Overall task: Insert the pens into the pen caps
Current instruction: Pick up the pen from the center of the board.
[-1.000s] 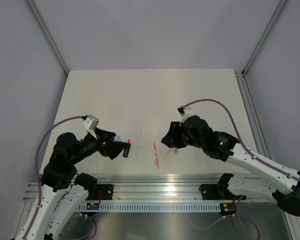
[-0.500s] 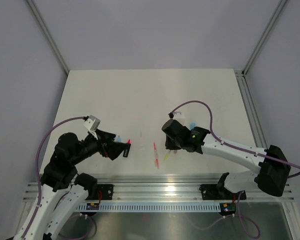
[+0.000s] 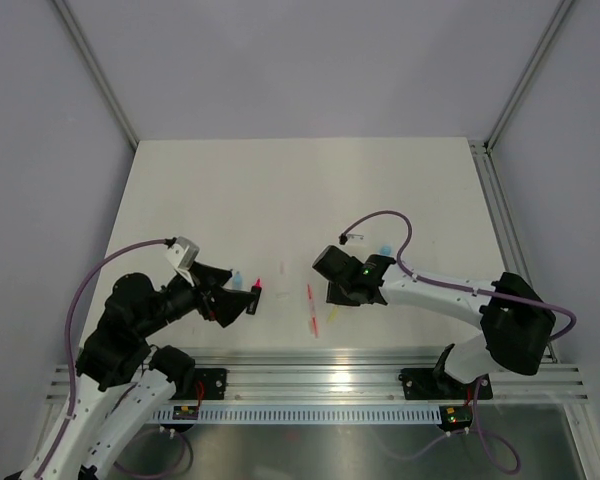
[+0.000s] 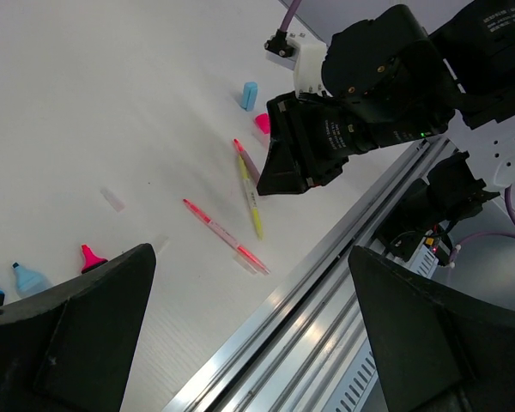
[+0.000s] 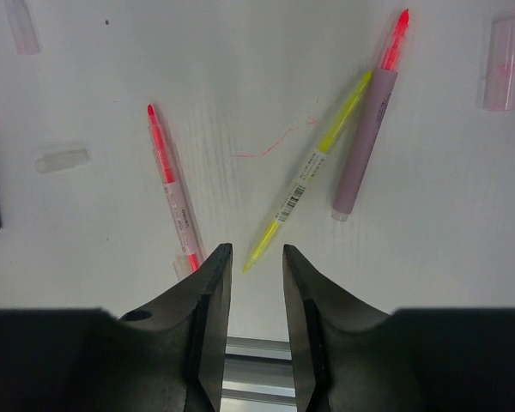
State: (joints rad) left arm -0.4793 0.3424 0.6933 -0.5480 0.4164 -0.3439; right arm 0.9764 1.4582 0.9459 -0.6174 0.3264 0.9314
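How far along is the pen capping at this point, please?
Done: nothing looks capped; the red-pink pen, yellow pen and purplish pen lie bare on the table, and the blue cap and pink cap sit loose. In hand: nothing; the right gripper hovers empty, jaws slightly apart, by the yellow pen's end; the left gripper is open and empty. Left: every insertion.

Left arm (image 3: 130, 330) and right arm (image 3: 440, 295): white links, black joints, purple cable (image 3: 380, 215) off each wrist. Right arm has green LEDs (image 3: 366, 268). Right gripper (image 5: 255, 251) fingers (image 5: 208, 335) black, wedge-shaped.
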